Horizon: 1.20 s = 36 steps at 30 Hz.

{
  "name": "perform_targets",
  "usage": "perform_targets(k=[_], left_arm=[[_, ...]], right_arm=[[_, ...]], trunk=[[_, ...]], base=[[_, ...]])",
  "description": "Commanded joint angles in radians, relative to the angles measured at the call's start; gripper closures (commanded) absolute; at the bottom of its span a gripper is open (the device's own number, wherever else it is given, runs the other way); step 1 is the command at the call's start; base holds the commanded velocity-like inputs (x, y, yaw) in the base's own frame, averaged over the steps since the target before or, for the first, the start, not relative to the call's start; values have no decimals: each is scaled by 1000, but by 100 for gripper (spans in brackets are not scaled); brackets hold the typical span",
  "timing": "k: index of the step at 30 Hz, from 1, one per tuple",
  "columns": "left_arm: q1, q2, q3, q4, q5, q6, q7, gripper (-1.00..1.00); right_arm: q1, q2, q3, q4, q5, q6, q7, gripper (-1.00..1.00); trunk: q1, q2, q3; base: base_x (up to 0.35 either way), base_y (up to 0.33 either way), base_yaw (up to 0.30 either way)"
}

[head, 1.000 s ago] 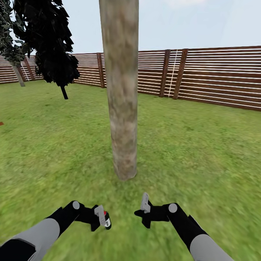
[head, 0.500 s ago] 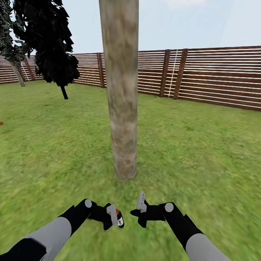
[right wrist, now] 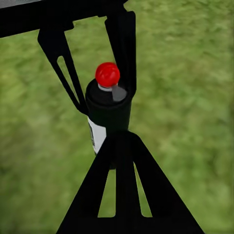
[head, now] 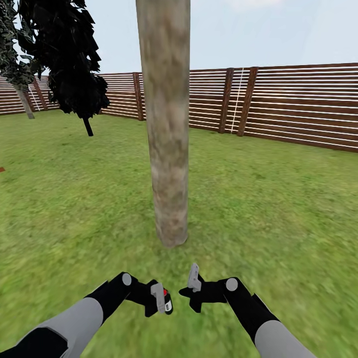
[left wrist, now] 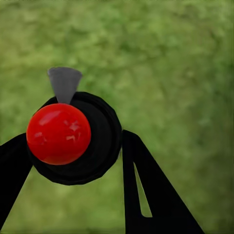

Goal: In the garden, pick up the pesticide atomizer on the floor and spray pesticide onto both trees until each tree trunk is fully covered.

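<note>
The pesticide atomizer (head: 167, 302) is a small black bottle with a red knob, a grey nozzle and a white label. My left gripper (head: 161, 300) is shut on it low over the lawn. The left wrist view looks onto the atomizer's (left wrist: 92, 146) top between the black fingers (left wrist: 146, 195). My right gripper (head: 194, 284) is shut with nothing in it, just right of the atomizer. In the right wrist view the atomizer (right wrist: 108, 112) stands upright beyond my right gripper's (right wrist: 122, 139) joined tips. A grey-brown tree trunk (head: 168, 124) rises straight ahead of both grippers.
A second tree with a pale trunk (head: 24, 103) stands far off at the left by the fence. A black cone-shaped tree (head: 74, 64) stands nearer on the left. The reddish slat fence (head: 298, 104) runs across the back. Green lawn (head: 278, 209) surrounds the trunk.
My left gripper has carried the atomizer to the right, close to the right gripper. The right gripper shifted slightly left. The camera has not moved.
</note>
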Motion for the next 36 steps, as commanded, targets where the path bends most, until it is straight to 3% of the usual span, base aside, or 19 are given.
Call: perform_targets(k=[1,11,36], left_arm=[[0,0,2,-1,-10,-9,-1,100],[0,-28,2,-1,-10,-10,-1,100],[14,-54,2,-1,-9,-10,11,100]], right_arm=[[0,0,-1,-1,10,-8,0,100],[-1,-1,-3,-2,11,-8,-2,100],[-2,-1,-3,-2,10,-8,-3,100]], trunk=[[0,0,-1],[0,0,-1],[0,0,-1]], base=[[0,0,0],[0,0,0],[0,0,0]])
